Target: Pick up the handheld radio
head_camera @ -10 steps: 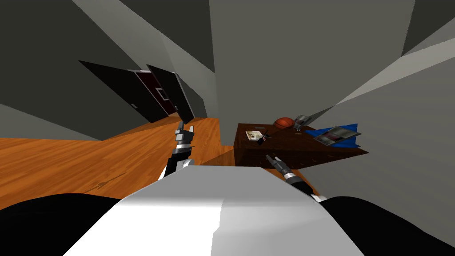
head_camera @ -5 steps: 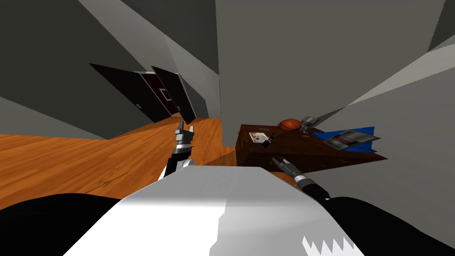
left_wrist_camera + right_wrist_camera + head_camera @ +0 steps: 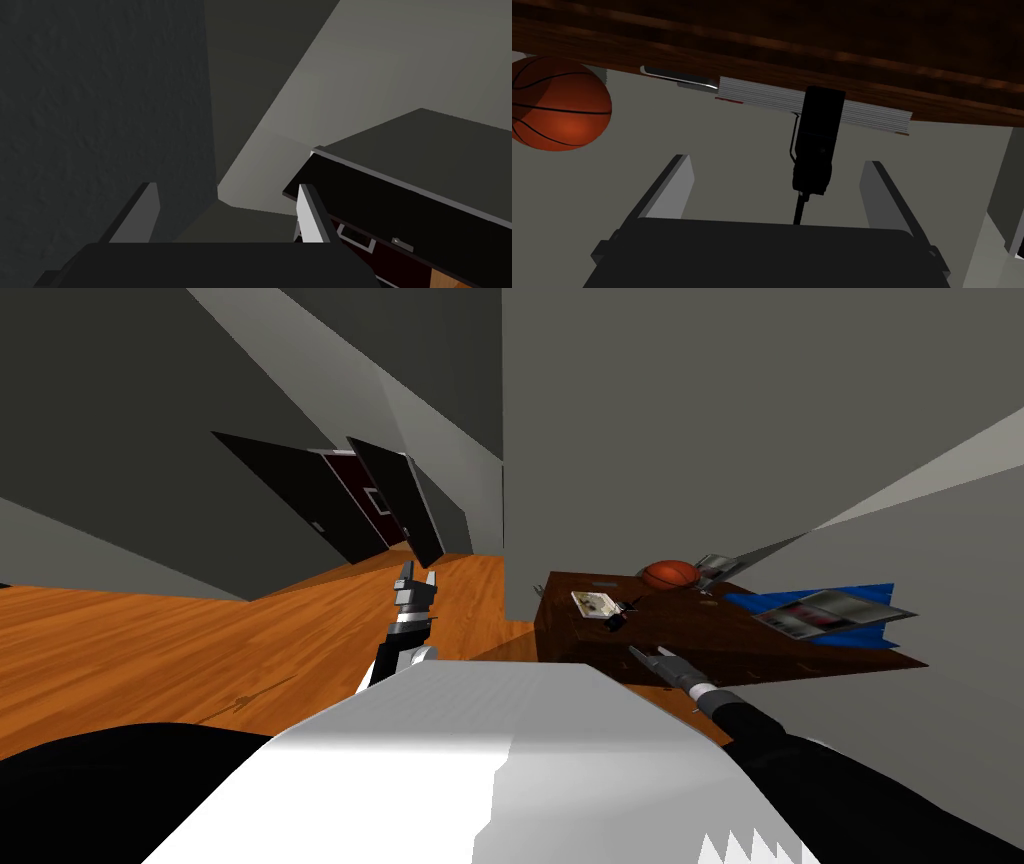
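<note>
Right pincer (image 3: 775, 161) spread wide, gripping nothing, lined up on the slim black handheld radio with its thin antenna (image 3: 817, 145). This looks like the approach! Radio sits near the front left corner of the dark brown wooden desk (image 3: 770, 638), just beside a flat white booklet (image 3: 592, 604). Next up: reach forward, straddle its body, close. Orange basketball (image 3: 670, 575) sits at the far edge.

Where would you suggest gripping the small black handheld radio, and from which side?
Probably mid-body on the black handheld radio, across its flat sides, not the thin antenna. It seems upright on the dark wooden table, so come level from the near edge with the open right gripper.
</note>
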Tool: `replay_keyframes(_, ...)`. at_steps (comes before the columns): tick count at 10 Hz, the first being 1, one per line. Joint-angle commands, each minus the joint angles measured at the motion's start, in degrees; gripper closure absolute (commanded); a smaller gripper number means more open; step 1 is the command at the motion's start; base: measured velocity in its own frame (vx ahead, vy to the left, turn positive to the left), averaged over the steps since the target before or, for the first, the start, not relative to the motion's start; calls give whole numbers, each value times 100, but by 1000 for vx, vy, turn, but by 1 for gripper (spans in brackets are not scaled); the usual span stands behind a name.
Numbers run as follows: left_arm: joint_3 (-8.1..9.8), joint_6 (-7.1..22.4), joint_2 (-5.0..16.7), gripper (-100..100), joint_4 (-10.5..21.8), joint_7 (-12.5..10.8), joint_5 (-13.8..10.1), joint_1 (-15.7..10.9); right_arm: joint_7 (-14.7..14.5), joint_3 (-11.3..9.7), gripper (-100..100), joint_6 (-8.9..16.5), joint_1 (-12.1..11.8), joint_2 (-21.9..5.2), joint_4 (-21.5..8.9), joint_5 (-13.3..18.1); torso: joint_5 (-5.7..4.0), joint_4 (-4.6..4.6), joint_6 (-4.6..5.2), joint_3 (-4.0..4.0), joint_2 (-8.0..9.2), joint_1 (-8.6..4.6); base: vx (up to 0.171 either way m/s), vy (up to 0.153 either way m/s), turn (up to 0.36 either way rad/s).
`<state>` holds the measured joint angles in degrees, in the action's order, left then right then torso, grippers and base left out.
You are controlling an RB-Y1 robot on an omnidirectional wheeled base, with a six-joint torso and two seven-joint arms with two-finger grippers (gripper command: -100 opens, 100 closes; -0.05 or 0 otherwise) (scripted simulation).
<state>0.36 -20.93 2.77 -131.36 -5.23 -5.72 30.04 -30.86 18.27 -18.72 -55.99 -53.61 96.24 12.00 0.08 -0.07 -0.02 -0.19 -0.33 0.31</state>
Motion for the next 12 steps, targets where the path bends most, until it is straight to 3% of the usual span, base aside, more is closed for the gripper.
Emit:
replay_keyframes(1,0,0,0,0,0,0,0,0,-61,101,-100,64,-67,-213,-43,-24,0,0,0,0,0,0,85,97,28)
replay_keyframes(7,0,0,0,0,0,0,0,0,-169,393,-100,190,-188,-880,-64,-154,-3,2,1,5,8,-11,81,64,28)
replay_keyframes(8,0,0,0,0,0,0,0,0,-163,368,-100,202,-198,-796,-32,-134,-2,1,0,2,4,-5,44,36,9)
replay_keyframes(9,1,0,0,0,0,0,0,0,-168,371,0,205,-195,-806,-32,-136,-4,3,3,9,17,-16,8,6,-2)
replay_keyframes(10,1,0,1,0,0,0,0,-1,40,85,-100,115,92,-849,-318,23,-7,7,4,18,31,-26,-102,17,144)
replay_keyframes(12,0,0,0,0,0,0,0,-2,40,-84,-100,115,396,-849,-628,23,-9,19,5,48,83,-28,-107,12,36)
